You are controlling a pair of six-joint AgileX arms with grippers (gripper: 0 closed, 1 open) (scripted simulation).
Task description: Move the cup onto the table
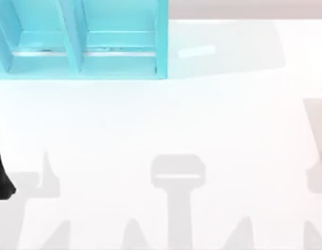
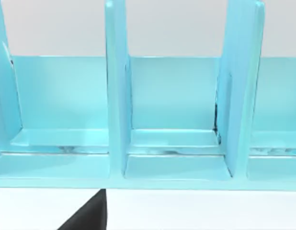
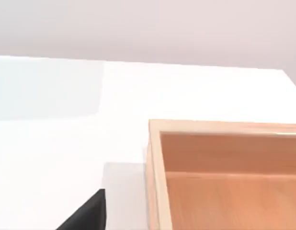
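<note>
Top view, left arm [image 1: 2,174] at table [image 1: 166,125] edge, turquoise shelf [image 1: 83,41]

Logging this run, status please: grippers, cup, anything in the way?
Left arm at table's left edge, jaws unreadable. Turquoise-blue compartment shelf unit at the back left, visible compartments bare. Light wooden open box on glossy white table.

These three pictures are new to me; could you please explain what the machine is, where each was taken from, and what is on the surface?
This is a simulated pair of AgileX arms at a white table. The top view looks straight down: a turquoise shelf unit stands at the far left, and a dark part of the left arm shows at the left edge. The left wrist view faces the shelf unit's compartments, which look empty from here. The right wrist view looks across the table at a wooden box. I see nothing held in these pictures.
</note>
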